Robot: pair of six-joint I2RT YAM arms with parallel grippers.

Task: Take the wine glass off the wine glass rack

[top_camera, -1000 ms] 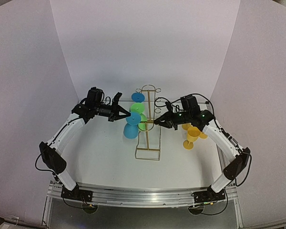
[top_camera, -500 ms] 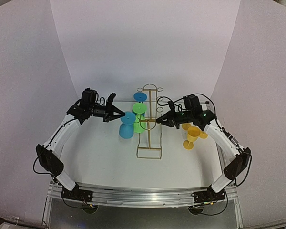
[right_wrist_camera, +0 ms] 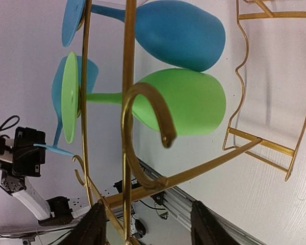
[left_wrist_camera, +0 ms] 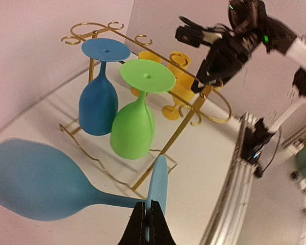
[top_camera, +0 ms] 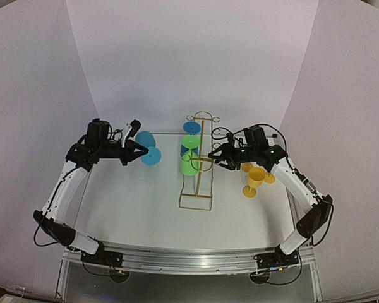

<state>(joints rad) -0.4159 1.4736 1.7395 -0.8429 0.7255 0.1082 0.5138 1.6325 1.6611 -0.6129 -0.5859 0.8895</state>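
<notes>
A light-blue wine glass (top_camera: pixel 149 153) lies sideways in the air left of the wine glass rack (top_camera: pixel 199 189), well apart from it. My left gripper (left_wrist_camera: pixel 147 224) is shut on the rim of the glass's foot (left_wrist_camera: pixel 157 185), and the bowl (left_wrist_camera: pixel 35 181) points toward the back wall. A dark blue glass (left_wrist_camera: pixel 98 102) and a green glass (left_wrist_camera: pixel 133 130) hang upside down on the gold rack (left_wrist_camera: pixel 194 109). My right gripper (right_wrist_camera: pixel 149 227) is open at the rack's right side, with gold wires (right_wrist_camera: pixel 128 102) between its fingers (right_wrist_camera: pixel 94 227).
Several yellow glasses (top_camera: pixel 255 177) stand on the white table right of the rack, under my right arm. White walls close in the back and both sides. The metal rail (top_camera: pixel 189 259) with both arm bases runs along the near edge.
My left gripper has carried the light-blue glass leftward, away from the rack. My right gripper, which was shut on the rack's wire, has opened.
</notes>
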